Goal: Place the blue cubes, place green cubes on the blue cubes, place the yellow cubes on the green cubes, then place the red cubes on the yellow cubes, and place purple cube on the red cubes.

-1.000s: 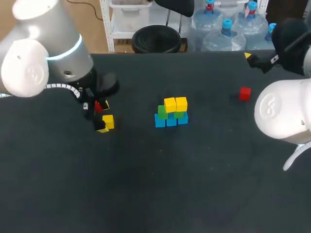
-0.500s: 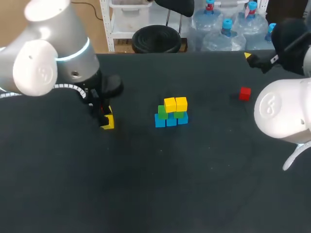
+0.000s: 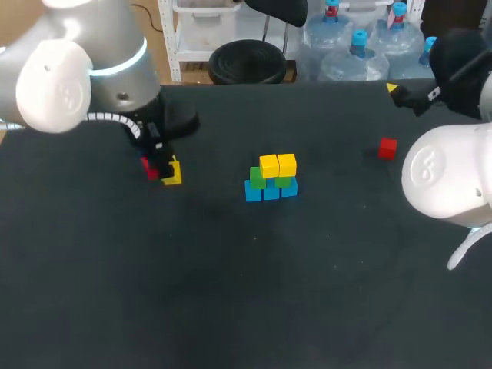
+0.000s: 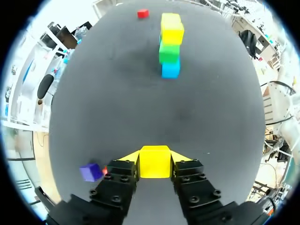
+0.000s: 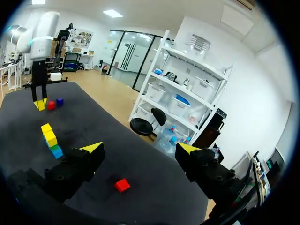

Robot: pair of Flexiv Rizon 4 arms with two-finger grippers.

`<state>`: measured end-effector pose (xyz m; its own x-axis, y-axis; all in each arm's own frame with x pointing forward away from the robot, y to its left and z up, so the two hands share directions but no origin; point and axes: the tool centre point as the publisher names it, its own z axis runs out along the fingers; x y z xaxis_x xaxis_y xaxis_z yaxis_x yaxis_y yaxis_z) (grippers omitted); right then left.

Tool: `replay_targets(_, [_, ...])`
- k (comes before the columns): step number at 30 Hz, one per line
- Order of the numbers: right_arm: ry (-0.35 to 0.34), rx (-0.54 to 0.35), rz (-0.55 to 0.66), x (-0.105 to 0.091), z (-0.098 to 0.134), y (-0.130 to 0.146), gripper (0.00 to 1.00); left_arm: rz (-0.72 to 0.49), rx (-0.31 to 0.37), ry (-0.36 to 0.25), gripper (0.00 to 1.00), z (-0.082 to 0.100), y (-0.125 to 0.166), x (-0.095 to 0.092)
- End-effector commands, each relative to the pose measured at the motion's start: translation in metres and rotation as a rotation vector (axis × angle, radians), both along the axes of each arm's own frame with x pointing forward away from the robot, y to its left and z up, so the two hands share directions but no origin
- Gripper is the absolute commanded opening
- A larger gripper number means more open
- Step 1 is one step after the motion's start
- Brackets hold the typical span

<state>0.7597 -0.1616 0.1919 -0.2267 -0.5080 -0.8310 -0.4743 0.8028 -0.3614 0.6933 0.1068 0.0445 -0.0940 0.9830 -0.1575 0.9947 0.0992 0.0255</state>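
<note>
My left gripper [image 4: 154, 164] is shut on a yellow cube [image 4: 154, 161], both yellow fingertips pressed to its sides. In the head view that gripper [image 3: 166, 174] holds the cube [image 3: 174, 174] at the table's left, beside a red cube [image 3: 150, 171]. A purple cube [image 4: 90, 172] lies beyond that red cube. The stack [image 3: 270, 178] stands mid-table: three blue cubes, two green on them, two yellow on top. Another red cube [image 3: 387, 147] lies to the right. My right gripper [image 5: 140, 150] hangs open and empty, high at the far right, above that red cube [image 5: 122, 185].
The black table [image 3: 254, 292] has wide bare room in front of the stack and between the stack and the left gripper. My right arm's white body [image 3: 450, 181] covers the right edge.
My left gripper has shut on the yellow cube and carried it a little up and away from where it lay. The right arm and the stack have not moved.
</note>
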Motion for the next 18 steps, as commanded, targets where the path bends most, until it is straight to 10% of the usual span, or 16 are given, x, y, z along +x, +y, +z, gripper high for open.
replay_targets(1, [0.0, 0.001, 0.002, 0.0, 0.0, -0.001, 1.0, 0.008, 0.014, -0.029, 0.0, 0.037, -0.008, -0.011])
replay_targets(18, [0.0, 0.001, 0.002, 0.0, 0.0, -0.001, 1.0, -0.042, -0.055, -0.056, 0.0, 0.067, -0.079, -0.02])
